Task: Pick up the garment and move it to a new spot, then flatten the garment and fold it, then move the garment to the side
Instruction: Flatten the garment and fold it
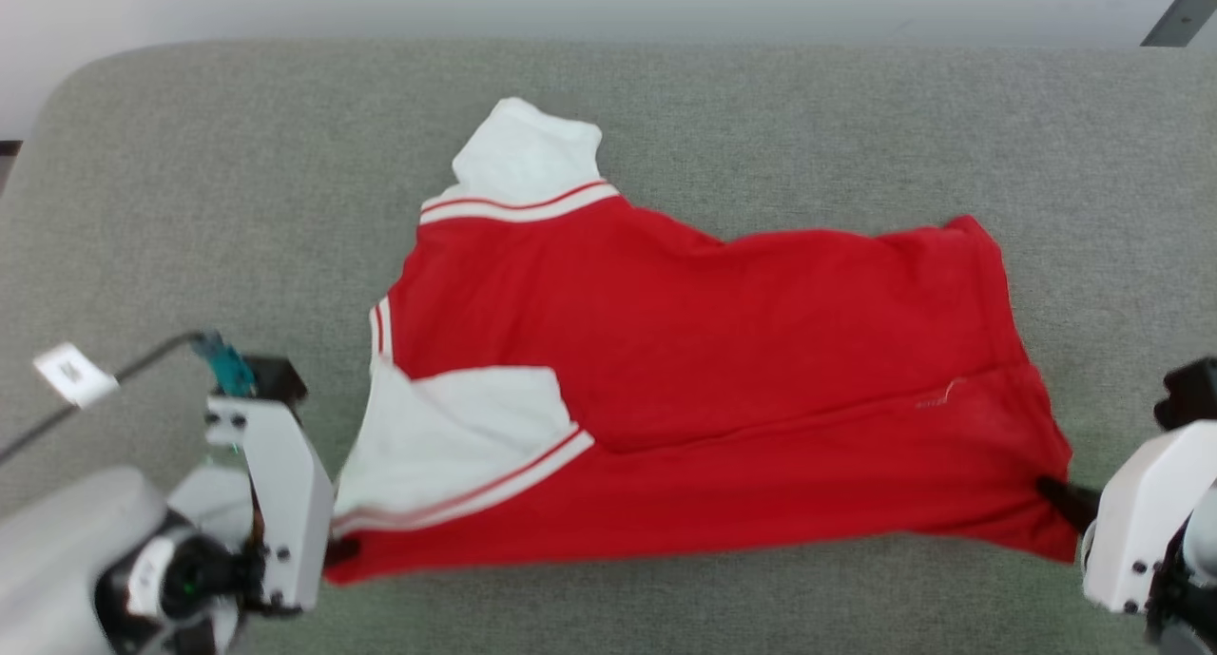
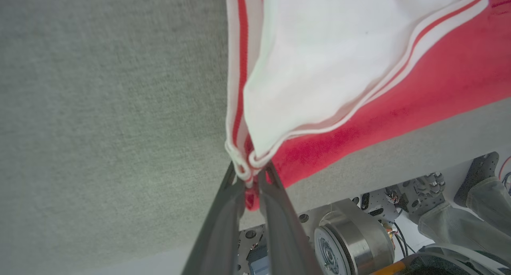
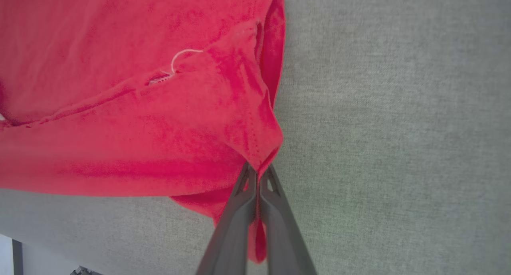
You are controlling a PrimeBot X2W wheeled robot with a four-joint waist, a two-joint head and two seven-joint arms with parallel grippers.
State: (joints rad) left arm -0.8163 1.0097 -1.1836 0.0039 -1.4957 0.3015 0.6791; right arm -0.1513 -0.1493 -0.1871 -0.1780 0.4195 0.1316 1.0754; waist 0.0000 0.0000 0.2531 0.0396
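Garment held at two corners over grey cushion.
Left gripper clamps striped trim, right gripper clamps red hem; white tag lies near the left one.

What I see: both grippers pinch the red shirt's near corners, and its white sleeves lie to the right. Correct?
No: the head view shows the white sleeves to the left. The left gripper and right gripper do pinch the shirt's near corners.
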